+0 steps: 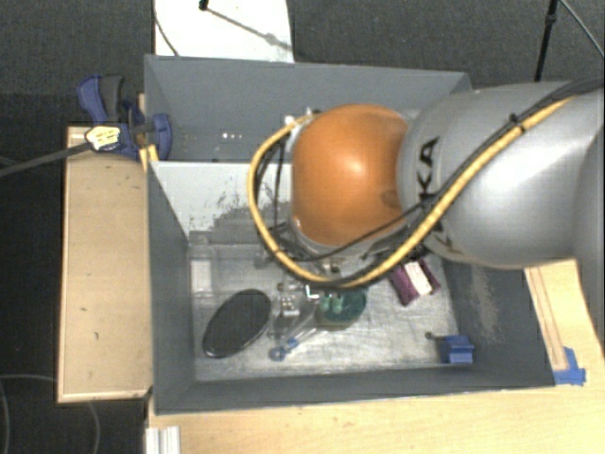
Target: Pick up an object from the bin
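A KUKA arm point(510, 187) reaches in from the right over a grey metal bin point(180, 253), its domed orange wrist cover point(345, 173) hanging above the middle of the floor and a yellow cable point(260, 225) looping round it. Below the cover, the gripper point(291, 318) sits low near the bin's floor, just beside a flat black oval disc point(234, 323) on its left and a teal, see-through round piece point(345, 307) on its right. A small blue bit point(279, 353) lies at its near tip. The steep reach from above appears meant to bring the tool straight down among the loose items rather than sweep them aside. Whether the pincer is open or closed cannot be told from this angle, and nothing can be seen gripped in it. The pick appears not yet made, with the disc and the teal piece the likeliest candidates. A purple-and-white item point(416, 279) lies farther right under the arm, and a blue block point(457, 350) rests well apart in the near right corner.
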Tool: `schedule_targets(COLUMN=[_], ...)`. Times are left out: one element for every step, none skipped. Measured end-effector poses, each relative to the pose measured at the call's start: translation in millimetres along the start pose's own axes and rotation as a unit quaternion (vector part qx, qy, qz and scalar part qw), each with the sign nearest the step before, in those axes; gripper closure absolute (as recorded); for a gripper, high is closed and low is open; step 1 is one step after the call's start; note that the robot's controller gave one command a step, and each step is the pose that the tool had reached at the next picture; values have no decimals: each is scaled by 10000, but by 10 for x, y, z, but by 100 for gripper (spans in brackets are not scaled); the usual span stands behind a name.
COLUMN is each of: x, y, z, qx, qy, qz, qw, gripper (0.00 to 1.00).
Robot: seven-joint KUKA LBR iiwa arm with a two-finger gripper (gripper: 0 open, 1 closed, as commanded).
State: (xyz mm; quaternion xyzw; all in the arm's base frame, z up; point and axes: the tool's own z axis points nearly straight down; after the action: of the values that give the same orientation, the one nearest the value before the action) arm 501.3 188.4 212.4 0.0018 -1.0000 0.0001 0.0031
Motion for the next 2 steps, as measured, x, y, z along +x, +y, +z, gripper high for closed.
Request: schedule_targets(x=[-79,-97], y=[-5,2], z=[1349,1311], qx=[8,-2], qy=[-6,-36], qz=[-1263,-1226], qw=[9920,9925], gripper=[0,100])
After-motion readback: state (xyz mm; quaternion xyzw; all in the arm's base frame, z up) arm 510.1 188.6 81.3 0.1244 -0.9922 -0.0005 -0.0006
